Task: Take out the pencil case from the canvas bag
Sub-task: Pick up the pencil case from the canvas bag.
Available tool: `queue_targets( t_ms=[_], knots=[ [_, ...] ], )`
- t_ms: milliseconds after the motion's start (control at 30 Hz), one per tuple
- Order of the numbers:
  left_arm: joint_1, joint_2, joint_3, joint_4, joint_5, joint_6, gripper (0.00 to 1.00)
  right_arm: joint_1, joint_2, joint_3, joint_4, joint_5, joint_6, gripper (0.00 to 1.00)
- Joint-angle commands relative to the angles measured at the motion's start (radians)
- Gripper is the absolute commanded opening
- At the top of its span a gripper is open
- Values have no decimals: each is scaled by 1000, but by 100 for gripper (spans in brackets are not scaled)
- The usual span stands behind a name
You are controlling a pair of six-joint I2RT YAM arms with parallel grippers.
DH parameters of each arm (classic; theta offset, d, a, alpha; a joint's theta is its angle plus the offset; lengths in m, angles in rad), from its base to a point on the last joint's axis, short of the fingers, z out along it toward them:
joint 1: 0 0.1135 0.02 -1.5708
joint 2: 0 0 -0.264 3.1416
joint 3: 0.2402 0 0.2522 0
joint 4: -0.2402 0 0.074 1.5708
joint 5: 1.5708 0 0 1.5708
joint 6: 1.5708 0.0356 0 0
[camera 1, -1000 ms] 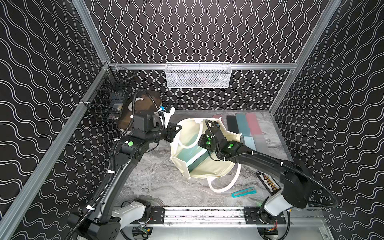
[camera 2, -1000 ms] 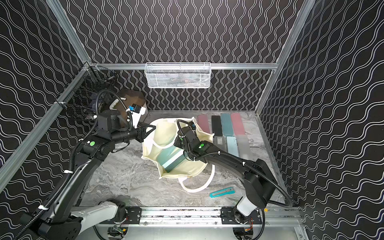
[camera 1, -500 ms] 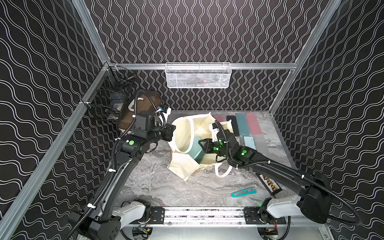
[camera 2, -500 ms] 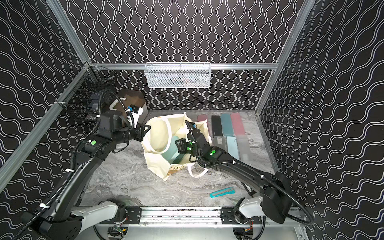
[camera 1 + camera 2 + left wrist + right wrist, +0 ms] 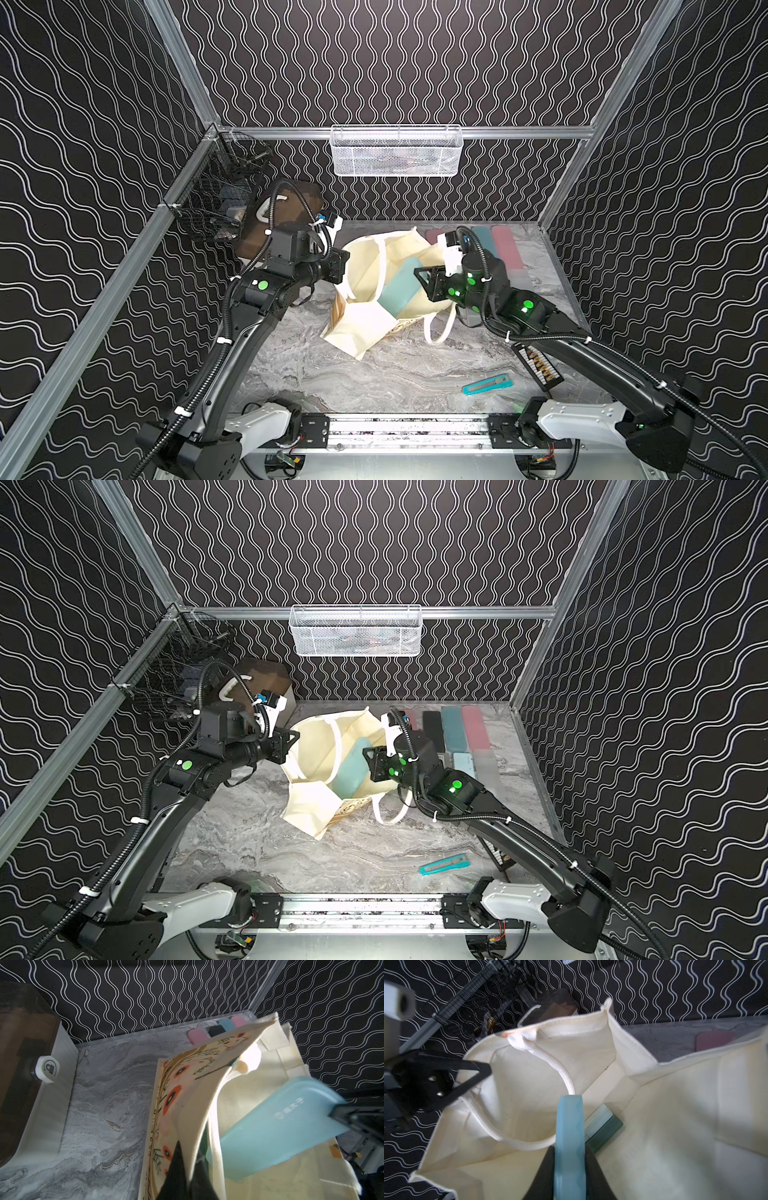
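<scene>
Viewed from the front rail, with 12 o'clock at the back wall: at 10 o'clock stands a brown-lidded white box (image 5: 52, 1093). Its round white knob (image 5: 47, 1068) bears a padlock symbol and no words. The left gripper (image 5: 188, 1153) is closed on the rim of the canvas bag (image 5: 365, 328) at the bag's 9 o'clock side. In my judgement it pins the flowered panel to hold the mouth open and stop the bag from following the pull. The bag lies slumped just past table centre, mouth gaping upward. The print on the bag carries small script I cannot read. The pencil case (image 5: 399, 286), pale blue, stands slanted in the mouth with its lower end inside the bag. The raised lettering on its face is too blurred to read. The right gripper (image 5: 569, 1153), at the bag's 3 o'clock, is clamped across the case's upper end, edge-on between the jaws. That grip suits a straight draw outward. A green-and-white item (image 5: 604, 1126) lies on the bag floor beside the case. The extraction looks part done.
</scene>
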Motion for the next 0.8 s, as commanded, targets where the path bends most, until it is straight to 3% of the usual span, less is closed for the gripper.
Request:
queue_targets(
  t_ms=[0, 233, 767],
  knots=[
    [3, -13, 12, 40, -34, 50, 0, 2, -20, 46, -40, 36, -23, 16],
    [2, -19, 16, 9, -110, 70, 0, 0, -68, 133, -105, 77, -65, 16],
    [3, -46, 12, -47, -341, 104, 0, -6, -172, 294, -308, 313, -180, 13]
  ],
)
